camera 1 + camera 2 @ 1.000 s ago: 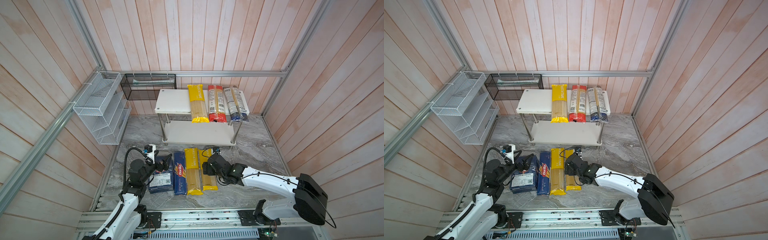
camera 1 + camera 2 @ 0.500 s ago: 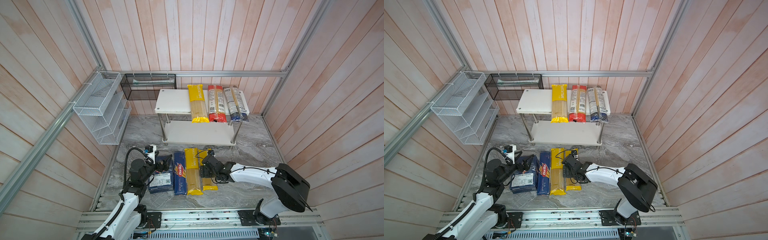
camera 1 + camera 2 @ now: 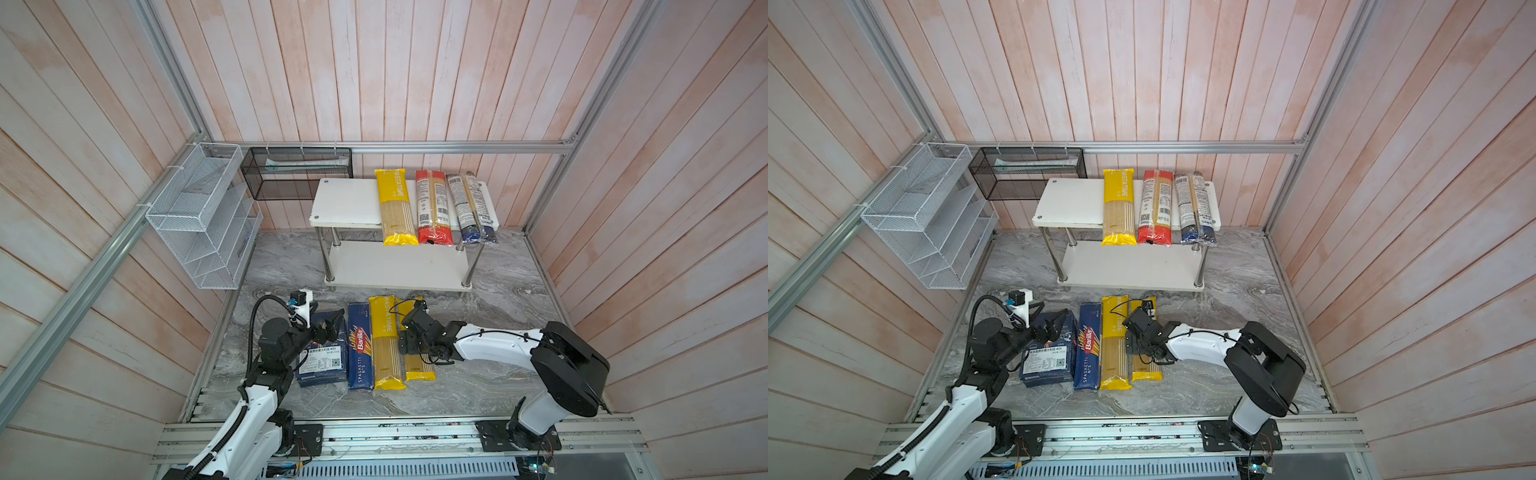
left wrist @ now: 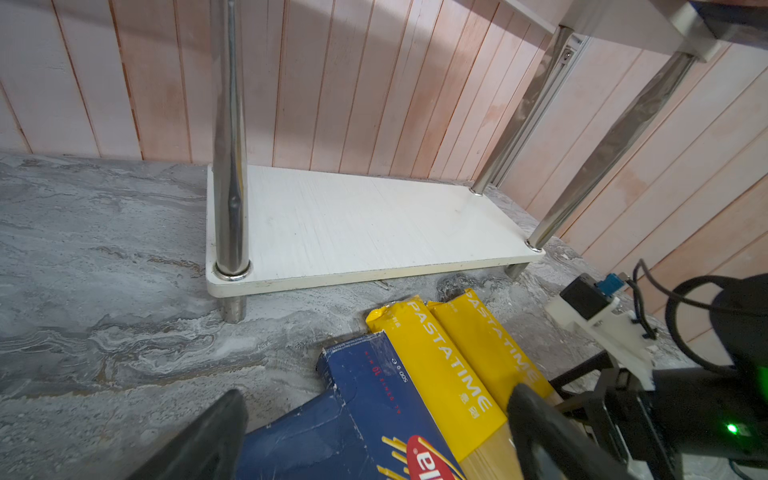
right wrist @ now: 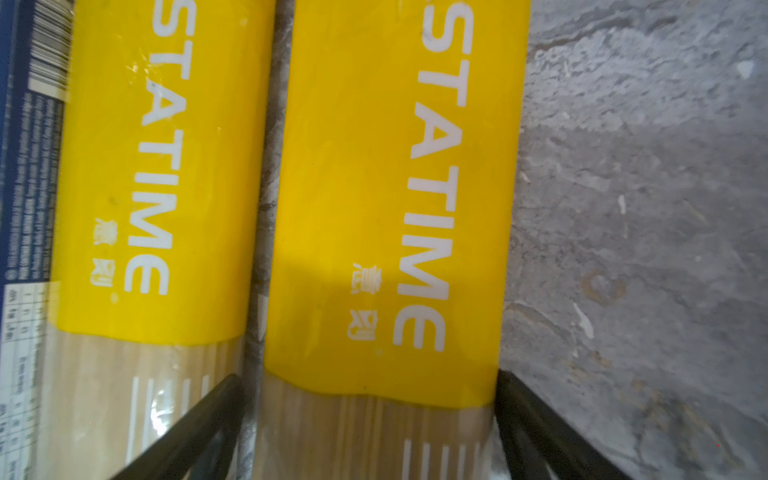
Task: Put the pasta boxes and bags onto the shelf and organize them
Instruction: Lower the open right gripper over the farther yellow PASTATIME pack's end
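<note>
The shelf (image 3: pixel 345 203) stands at the back, its top board carrying a yellow bag (image 3: pixel 395 208), a red-ended bag (image 3: pixel 433 208) and a blue-ended bag (image 3: pixel 471 208); its lower board (image 4: pixel 374 224) is bare. Side by side on the floor lie a wide blue box (image 3: pixel 324 361), a narrow Barilla box (image 3: pixel 359 347) and two yellow PASTATIME bags (image 3: pixel 385 345) (image 3: pixel 417 368). My left gripper (image 3: pixel 330 326) (image 4: pixel 376 399) hangs open above the boxes' far ends. Over the rightmost yellow bag (image 5: pixel 386 208), my right gripper (image 3: pixel 409 347) (image 5: pixel 370 399) is open, one finger on each side of it.
A white wire-mesh rack (image 3: pixel 199 216) hangs on the left wall, with a black mesh basket (image 3: pixel 297 172) beside it at the back. Wooden walls close in the grey marble floor (image 3: pixel 498 299) on three sides. An aluminium rail (image 3: pixel 395 432) runs along the front.
My right gripper has come down over the rightmost yellow bag, and its arm has folded in closer. The left arm has hardly moved.
</note>
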You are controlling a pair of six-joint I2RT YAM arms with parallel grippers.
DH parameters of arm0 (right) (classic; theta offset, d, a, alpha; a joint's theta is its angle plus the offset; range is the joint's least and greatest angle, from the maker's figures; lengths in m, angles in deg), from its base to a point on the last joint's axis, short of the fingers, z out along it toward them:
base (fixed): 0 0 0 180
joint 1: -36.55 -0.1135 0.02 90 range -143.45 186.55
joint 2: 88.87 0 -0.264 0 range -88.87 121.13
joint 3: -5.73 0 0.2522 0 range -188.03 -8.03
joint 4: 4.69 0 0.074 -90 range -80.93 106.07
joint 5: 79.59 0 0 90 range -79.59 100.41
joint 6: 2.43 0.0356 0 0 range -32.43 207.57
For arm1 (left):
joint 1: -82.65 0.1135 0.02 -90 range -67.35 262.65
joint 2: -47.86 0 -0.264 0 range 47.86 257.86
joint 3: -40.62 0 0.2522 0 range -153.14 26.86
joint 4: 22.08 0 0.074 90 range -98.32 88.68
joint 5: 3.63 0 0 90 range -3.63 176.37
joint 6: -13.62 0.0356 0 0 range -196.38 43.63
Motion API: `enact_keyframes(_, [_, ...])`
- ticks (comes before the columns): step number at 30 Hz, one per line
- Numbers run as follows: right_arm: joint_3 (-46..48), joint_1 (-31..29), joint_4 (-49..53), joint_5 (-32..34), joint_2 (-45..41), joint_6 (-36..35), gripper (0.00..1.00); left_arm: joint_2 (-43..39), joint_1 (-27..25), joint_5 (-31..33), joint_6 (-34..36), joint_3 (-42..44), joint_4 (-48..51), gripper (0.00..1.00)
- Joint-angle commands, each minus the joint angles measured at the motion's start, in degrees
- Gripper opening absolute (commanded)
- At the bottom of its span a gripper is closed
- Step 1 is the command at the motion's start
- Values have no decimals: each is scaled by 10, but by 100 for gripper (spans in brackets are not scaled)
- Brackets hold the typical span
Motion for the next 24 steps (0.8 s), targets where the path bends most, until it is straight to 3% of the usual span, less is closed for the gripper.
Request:
enact_keyframes(1, [18, 4, 2, 2, -18, -3, 94, -10, 3, -7, 10, 1, 0, 100])
enact_keyframes(19, [106, 10, 16, 9, -208, -31, 94, -10, 2, -8, 9, 0, -1, 100])
enact_keyframes(24, [96, 10, 0, 20, -195, -20, 95, -15, 3, -3, 8, 4, -1, 100])
